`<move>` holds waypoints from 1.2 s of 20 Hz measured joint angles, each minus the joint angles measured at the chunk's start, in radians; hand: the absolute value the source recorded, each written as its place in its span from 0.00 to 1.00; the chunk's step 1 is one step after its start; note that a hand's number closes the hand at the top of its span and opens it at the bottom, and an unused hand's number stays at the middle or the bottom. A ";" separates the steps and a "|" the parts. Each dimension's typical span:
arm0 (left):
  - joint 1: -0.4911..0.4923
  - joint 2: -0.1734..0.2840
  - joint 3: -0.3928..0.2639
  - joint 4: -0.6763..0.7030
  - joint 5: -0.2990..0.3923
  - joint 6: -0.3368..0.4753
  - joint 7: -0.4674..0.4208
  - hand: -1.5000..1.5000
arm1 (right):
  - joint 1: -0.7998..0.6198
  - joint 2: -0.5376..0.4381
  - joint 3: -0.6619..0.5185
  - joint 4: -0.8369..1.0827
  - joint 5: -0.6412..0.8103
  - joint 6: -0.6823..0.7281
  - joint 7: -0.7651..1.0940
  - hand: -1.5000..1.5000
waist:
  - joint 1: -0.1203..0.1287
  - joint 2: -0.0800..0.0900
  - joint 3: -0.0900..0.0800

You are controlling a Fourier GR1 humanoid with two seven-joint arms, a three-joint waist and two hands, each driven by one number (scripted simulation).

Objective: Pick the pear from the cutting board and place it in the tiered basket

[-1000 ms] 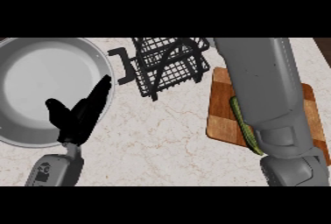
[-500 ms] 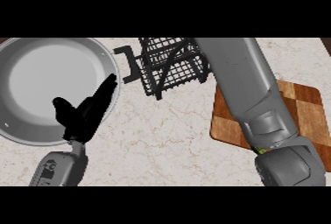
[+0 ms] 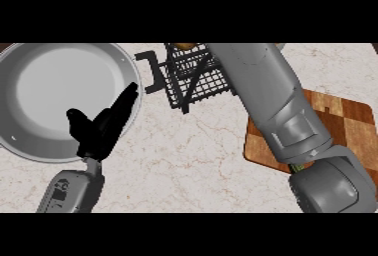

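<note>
The black wire tiered basket stands at the top middle of the counter. My right forearm rises from the lower right, crosses the basket's right side and leaves the picture at the top, so the right hand does not show. The wooden cutting board lies at the right, partly under that arm, and no pear shows on its visible part. A small yellow-brown patch at the basket's top edge is too cut off to identify. My left hand rests open, fingers straight, over the pan's lower right rim.
A large grey frying pan fills the upper left, its black handle pointing at the basket. Marbled counter lies between the left hand and the board.
My right arm has swung left and further up, from over the board to over the basket's right side, baring more of the board. The left hand has barely moved.
</note>
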 measured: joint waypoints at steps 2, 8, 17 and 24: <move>0.003 -0.003 -0.003 0.000 -0.005 0.001 -0.007 0.50 | -0.022 0.000 0.005 0.025 -0.024 -0.053 -0.037 0.00 | 0.002 0.000 0.000; 0.032 0.011 0.017 -0.022 0.003 0.000 0.004 0.50 | -0.049 -0.001 -0.033 0.055 -0.071 -0.218 -0.046 0.00 | -0.031 -0.008 0.000; 0.080 0.015 0.044 -0.043 -0.002 0.014 -0.013 0.50 | 0.039 -0.178 -0.075 0.026 -0.112 -0.126 0.011 0.00 | -0.087 -0.023 0.004; 0.106 0.025 0.065 -0.058 0.007 0.012 -0.007 0.50 | 0.191 -0.371 -0.065 -0.072 -0.159 0.216 -0.013 0.00 | -0.119 -0.033 0.006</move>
